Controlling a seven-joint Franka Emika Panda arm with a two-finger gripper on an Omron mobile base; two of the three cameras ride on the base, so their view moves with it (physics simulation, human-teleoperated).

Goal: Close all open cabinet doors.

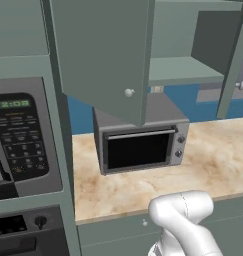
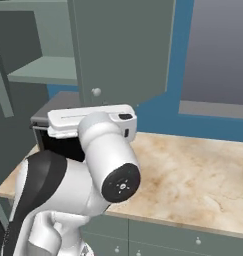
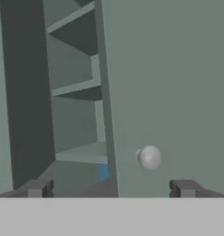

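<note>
**Ana:** Cabinet doors first, left to right. The left door (image 1: 100, 55) stands swung out over the counter (image 1: 213, 165), hanging above the left end of the toaster oven (image 1: 140, 145); its knob (image 1: 128, 92) sits at its lower right corner. The right door (image 1: 233, 65) is open too, swung out near the toaster oven's right side, its knob (image 1: 240, 85) low on the panel. Between them the shelves (image 1: 185, 70) are bare to view.

**Ben:** And the hand?

**Ana:** In the hand view the gripper (image 3: 109, 188) is spread wide, holding nothing. Its fingertips (image 3: 37, 188) straddle the door's free edge (image 3: 106, 115), with the round knob (image 3: 149, 157) just above the right tip and the shelf interior to the left.

**Ben:** So which step do you judge is in hand?

**Ana:** Closing that door, I'd say. No grasp is needed; a flat push on the outer face should do. Contact near the free edge and the knob, far from the hinge, would give the most leverage. Follow the door's arc, not a straight line, so the fingers don't slide off or catch the edge. Keep the wrist above the toaster oven, and press until the panel sits flush against the frame.
</note>
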